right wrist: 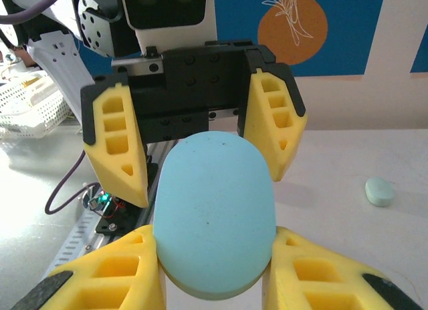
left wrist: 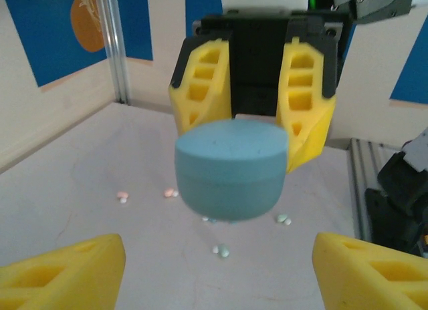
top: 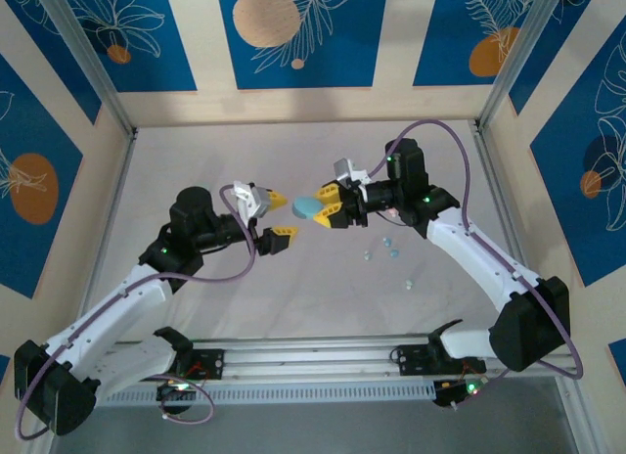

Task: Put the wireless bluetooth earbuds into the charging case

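Note:
A pale blue oval charging case (top: 309,209) hangs above the middle of the table, and my right gripper (top: 329,206) is shut on it. From the right wrist the case (right wrist: 214,210) fills the gap between my own yellow fingers (right wrist: 107,276). My left gripper (top: 284,216) faces the case's free end, open and not touching it. Its yellow fingers (left wrist: 67,270) stand wide at the bottom of the left wrist view, with the case (left wrist: 231,170) ahead of them. Tiny earbuds (top: 386,243) lie loose on the table under the right arm: pink ones (left wrist: 122,197) and mint ones (left wrist: 223,250).
A small mint oval piece (right wrist: 379,191) lies on the table beyond the held case. An aluminium rail (top: 313,361) runs along the near edge between the arm bases. Walls close the table on three sides. One earbud (top: 408,283) lies apart, nearer the rail.

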